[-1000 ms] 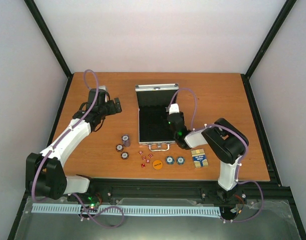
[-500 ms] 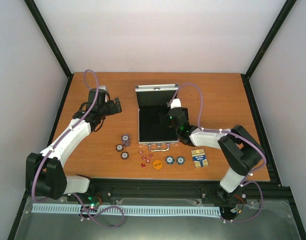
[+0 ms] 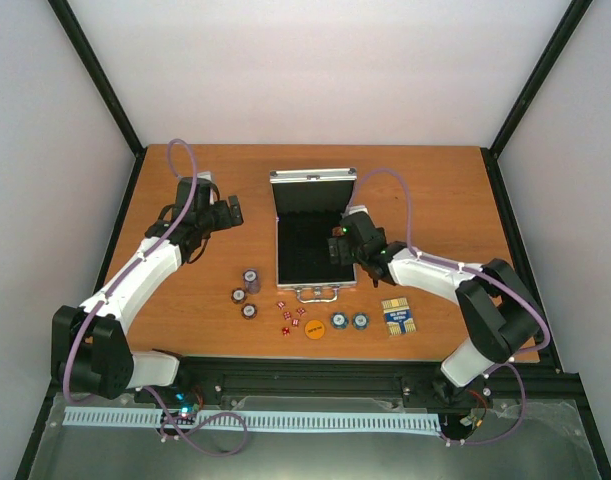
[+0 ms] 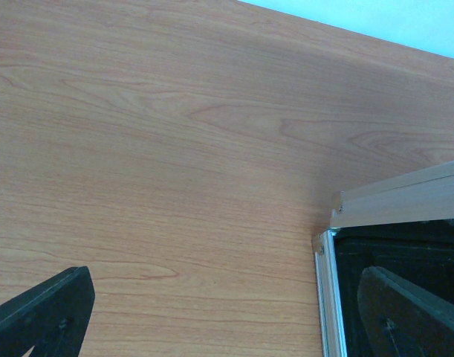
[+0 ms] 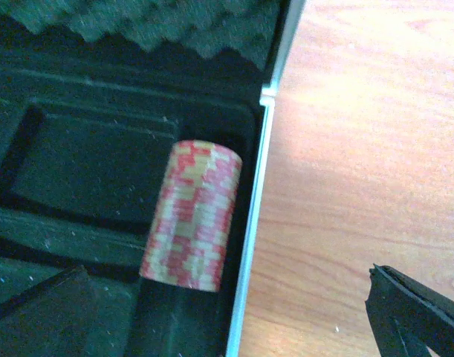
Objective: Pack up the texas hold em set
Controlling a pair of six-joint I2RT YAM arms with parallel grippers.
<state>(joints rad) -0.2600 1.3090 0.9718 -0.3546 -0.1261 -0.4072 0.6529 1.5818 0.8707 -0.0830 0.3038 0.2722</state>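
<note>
Silver aluminium case [image 3: 312, 177]: open | red-cream striped chip stack [image 5: 191, 214]: lying inside case's right rim | right jaws: above case, wide apart, empty | left jaws: beside case, wide apart, empty

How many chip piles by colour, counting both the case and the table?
Red-and-cream chip stack, lying in the case: 1
Blue chip piles, on the table: 2
Dark chip piles, on the table: 3
Total: 6
</note>
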